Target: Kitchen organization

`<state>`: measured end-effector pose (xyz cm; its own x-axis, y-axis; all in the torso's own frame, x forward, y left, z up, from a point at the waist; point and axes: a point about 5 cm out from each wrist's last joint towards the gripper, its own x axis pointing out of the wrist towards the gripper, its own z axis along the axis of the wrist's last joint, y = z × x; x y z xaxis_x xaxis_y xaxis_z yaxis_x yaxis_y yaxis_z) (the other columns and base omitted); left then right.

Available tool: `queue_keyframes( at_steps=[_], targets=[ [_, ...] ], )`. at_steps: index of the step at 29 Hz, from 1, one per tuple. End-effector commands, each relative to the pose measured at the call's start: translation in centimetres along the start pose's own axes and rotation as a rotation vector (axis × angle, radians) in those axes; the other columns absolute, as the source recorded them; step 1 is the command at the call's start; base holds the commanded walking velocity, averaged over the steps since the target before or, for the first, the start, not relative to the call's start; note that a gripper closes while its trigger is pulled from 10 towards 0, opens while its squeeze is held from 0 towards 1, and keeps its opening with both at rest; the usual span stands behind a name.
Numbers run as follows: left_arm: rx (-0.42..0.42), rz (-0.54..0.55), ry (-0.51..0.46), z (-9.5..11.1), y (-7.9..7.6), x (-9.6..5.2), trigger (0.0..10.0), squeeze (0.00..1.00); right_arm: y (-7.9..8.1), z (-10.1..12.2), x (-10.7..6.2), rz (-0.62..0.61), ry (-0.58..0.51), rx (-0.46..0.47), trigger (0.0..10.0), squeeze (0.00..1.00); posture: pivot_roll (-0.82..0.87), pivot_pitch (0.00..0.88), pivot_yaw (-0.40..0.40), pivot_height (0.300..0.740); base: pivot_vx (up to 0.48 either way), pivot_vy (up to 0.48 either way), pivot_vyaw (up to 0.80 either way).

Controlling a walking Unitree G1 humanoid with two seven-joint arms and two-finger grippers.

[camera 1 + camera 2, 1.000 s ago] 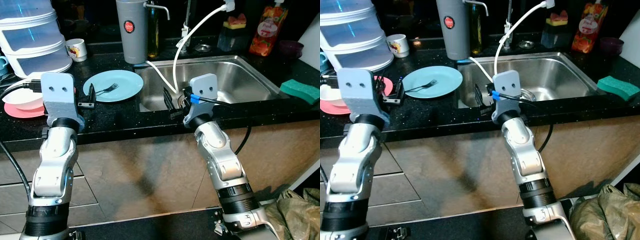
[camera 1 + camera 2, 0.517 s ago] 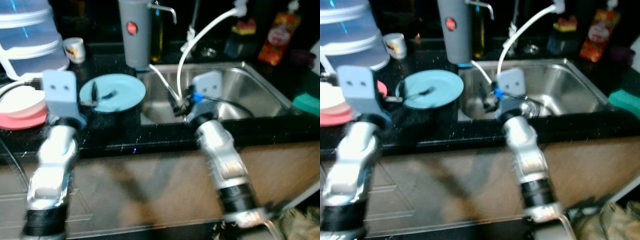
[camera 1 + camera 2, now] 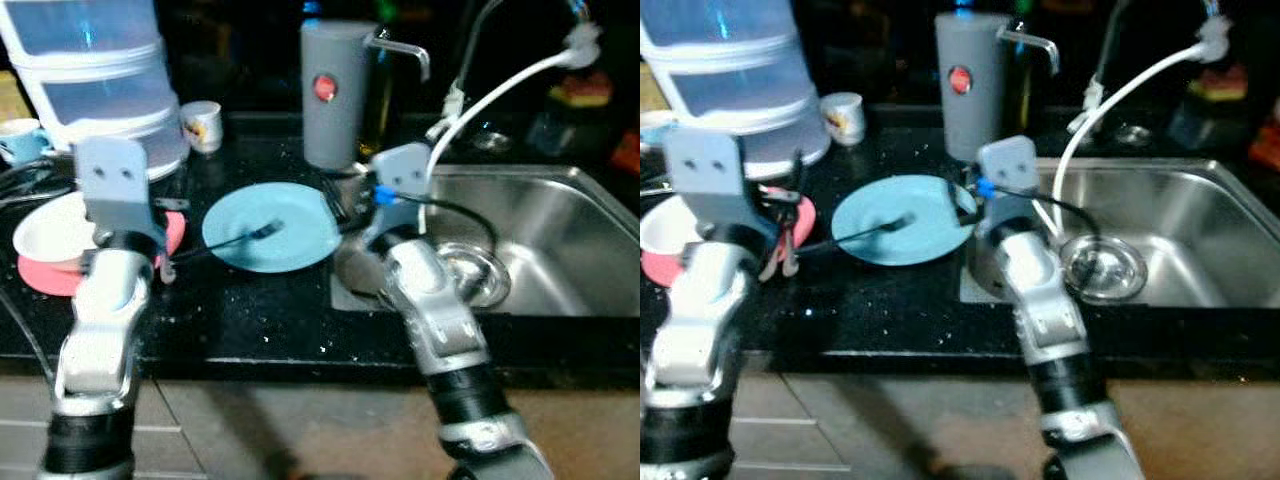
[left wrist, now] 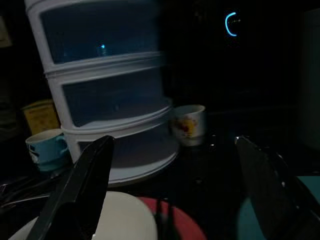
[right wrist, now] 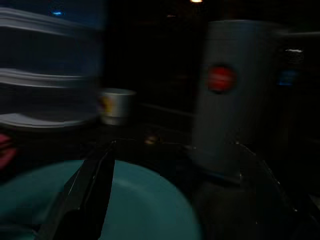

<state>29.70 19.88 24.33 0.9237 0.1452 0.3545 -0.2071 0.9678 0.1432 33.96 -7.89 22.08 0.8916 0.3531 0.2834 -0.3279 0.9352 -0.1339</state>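
Observation:
A light blue plate (image 3: pixel 285 235) lies on the black counter (image 3: pixel 250 320) with a dark fork (image 3: pixel 240 240) across it, tines toward the middle. My right gripper (image 3: pixel 338 200) hovers at the plate's right rim, next to the sink's left corner, open and holding nothing; in the right wrist view the blue plate (image 5: pixel 125 210) lies just below its spread fingers (image 5: pixel 92 195). My left gripper (image 3: pixel 783 250) is left of the plate, beside a white bowl (image 3: pixel 50 228) on a pink plate (image 3: pixel 45 278). It is open and holding nothing, fingers (image 4: pixel 80 185) wide apart.
A stacked white container (image 3: pixel 95 70), a blue cup (image 3: pixel 22 140) and a small white cup (image 3: pixel 203 125) stand at the back left. A grey dispenser (image 3: pixel 335 95) stands behind the plate. The steel sink (image 3: pixel 560 250) with its drain (image 3: pixel 472 275) and a white hose (image 3: pixel 500 85) are on the right.
The camera has moved left and closer, so the scene has shifted right. My right gripper went from the sink's front left to the plate's right rim. My left gripper now sits nearer the pink plate.

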Motion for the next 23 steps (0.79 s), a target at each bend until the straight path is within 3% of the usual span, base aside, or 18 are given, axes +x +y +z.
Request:
queue_keyframes(
  at_steps=[1, 14, 21, 23],
  targets=[
    [-0.007, -0.047, 0.003, 0.2, -0.7, 0.1, 10.0, 0.0, -1.0, -0.1, -0.1, -0.036, 0.009, 0.004, 10.0, 0.0, 0.06, 0.0, -0.014, 0.74, 0.0, 0.0, 0.0],
    [-0.014, -0.182, -0.012, 0.8, -2.5, -0.2, 10.0, 0.0, -1.4, -0.1, -0.2, -0.06, 0.009, 0.008, 10.0, 0.0, 0.06, 0.0, -0.012, 0.74, 0.0, 0.0, 0.0],
    [-0.094, -0.18, 0.016, 0.7, -2.5, 0.0, 10.0, 0.0, -1.5, 0.1, -0.1, -0.065, -0.001, 0.016, 10.0, 0.0, 0.06, 0.0, -0.012, 0.74, 0.0, 0.0, 0.0],
    [-0.07, -0.182, 0.005, 0.8, -2.5, 0.1, 10.0, 0.0, -1.5, 0.1, -0.1, -0.064, -0.002, 0.016, 10.0, 0.0, 0.06, 0.0, -0.012, 0.74, 0.0, -0.48, 0.0]
  ],
)
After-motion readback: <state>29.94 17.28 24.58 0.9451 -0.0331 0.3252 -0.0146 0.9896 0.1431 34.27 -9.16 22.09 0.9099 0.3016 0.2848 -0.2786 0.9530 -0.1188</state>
